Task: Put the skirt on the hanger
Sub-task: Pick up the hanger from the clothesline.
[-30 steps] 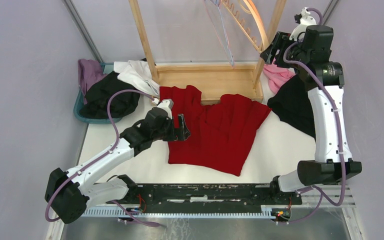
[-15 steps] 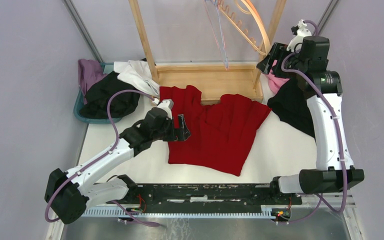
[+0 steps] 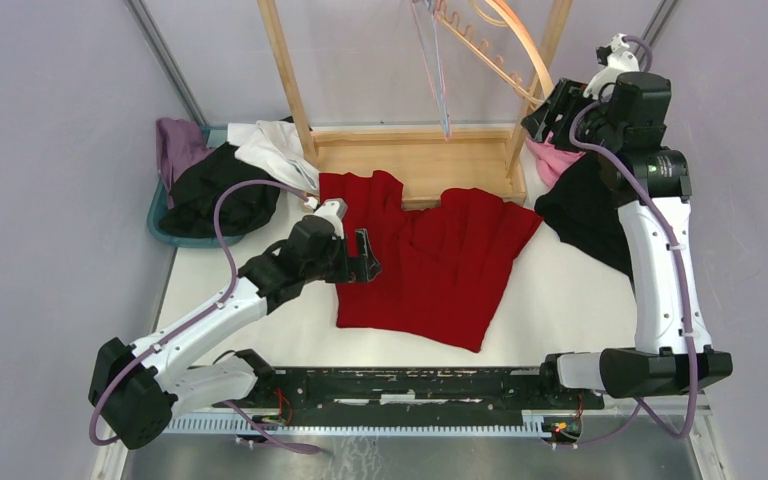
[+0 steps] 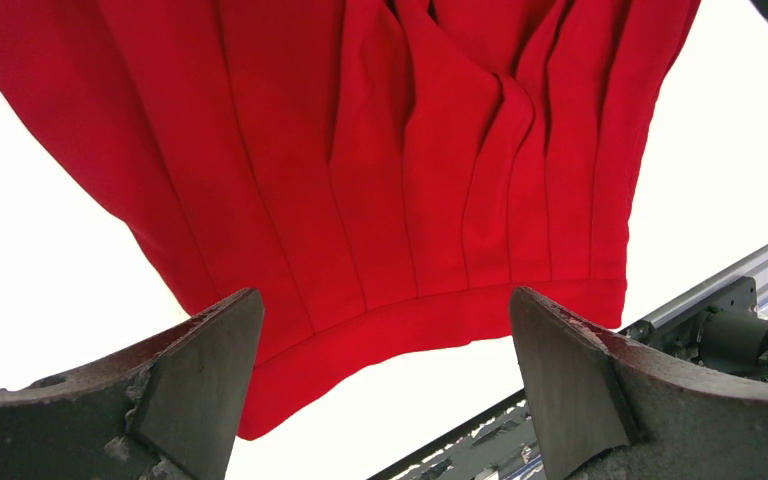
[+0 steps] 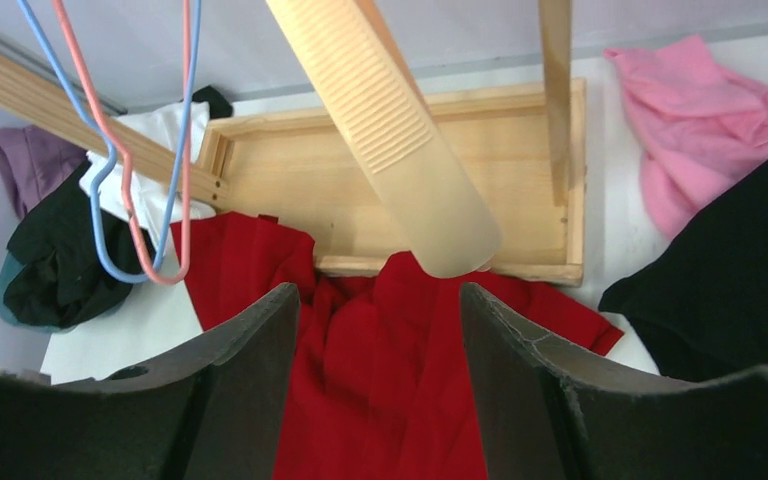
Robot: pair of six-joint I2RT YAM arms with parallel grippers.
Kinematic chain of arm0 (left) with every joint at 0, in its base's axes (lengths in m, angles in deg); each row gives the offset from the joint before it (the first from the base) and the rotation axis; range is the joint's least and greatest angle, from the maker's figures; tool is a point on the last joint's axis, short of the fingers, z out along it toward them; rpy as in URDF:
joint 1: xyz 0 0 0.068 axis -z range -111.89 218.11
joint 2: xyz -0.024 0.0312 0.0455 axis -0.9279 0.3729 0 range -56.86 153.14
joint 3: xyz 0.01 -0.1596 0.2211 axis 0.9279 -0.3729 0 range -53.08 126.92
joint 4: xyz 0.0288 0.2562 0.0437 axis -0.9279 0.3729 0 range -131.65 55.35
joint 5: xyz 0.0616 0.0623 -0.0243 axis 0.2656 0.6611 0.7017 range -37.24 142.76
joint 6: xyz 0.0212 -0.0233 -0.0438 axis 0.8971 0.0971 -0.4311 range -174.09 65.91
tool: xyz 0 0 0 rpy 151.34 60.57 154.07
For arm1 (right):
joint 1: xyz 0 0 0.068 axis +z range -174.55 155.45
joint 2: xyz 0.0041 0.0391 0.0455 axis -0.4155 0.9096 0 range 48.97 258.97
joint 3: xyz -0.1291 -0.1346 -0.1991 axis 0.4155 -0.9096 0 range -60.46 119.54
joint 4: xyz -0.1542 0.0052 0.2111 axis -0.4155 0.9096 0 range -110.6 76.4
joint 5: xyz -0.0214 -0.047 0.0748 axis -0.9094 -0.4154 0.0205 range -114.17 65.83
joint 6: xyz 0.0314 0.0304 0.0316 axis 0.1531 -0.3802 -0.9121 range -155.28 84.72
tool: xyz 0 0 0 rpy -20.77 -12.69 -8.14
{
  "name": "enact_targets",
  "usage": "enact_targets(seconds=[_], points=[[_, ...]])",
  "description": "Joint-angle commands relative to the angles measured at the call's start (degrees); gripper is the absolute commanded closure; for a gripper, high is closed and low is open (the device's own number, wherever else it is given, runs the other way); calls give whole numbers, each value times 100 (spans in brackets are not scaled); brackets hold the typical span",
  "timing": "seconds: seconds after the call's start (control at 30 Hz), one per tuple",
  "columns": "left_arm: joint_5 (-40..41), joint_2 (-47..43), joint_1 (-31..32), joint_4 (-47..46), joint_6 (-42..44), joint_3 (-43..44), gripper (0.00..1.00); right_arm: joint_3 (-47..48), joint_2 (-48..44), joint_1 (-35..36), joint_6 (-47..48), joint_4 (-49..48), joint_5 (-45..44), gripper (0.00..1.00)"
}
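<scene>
The red pleated skirt (image 3: pixel 430 265) lies flat on the white table in front of the wooden rack's base (image 3: pixel 415 160). It also shows in the left wrist view (image 4: pixel 380 150) and the right wrist view (image 5: pixel 380 380). My left gripper (image 3: pixel 365 255) is open and empty, hovering over the skirt's left edge (image 4: pixel 385 310). My right gripper (image 3: pixel 552 103) is open and empty, raised high beside the rack's right post. A wooden hanger (image 5: pixel 390 130) hangs just ahead of the right gripper (image 5: pixel 378 300). Pink and blue wire hangers (image 5: pixel 140 200) hang further left.
A teal basket (image 3: pixel 182 240) at back left holds black, purple and white clothes. A black garment (image 3: pixel 590 210) and a pink one (image 3: pixel 558 155) lie at the right. The rack's posts (image 3: pixel 285 70) rise at the back.
My right wrist has shifted slightly beside the rack. The wire hangers have swung a little to the left. The left arm and the skirt have not moved.
</scene>
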Motion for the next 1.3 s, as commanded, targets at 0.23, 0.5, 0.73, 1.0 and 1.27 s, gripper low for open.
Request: enact_targets(seconds=[0.23,0.5,0.73,1.0,1.27], points=[[-76,-91,-18,-322,-72,-18,1,26,30,-23,-130,-797,-352,35],[-62,-96,-20,-304,-61,-13,1,-366,-24,-83,-354,-1206,-445,33],[-78,-37,-19,-345,-60,-5,1,-232,32,-136,-210,-1190,-503,40],[-78,-14,-20,-356,-68,-21,1,-49,62,-131,-195,-1200,-351,58],[-100,6,-19,-370,-70,-9,1,98,-123,-130,78,-1055,-386,91]])
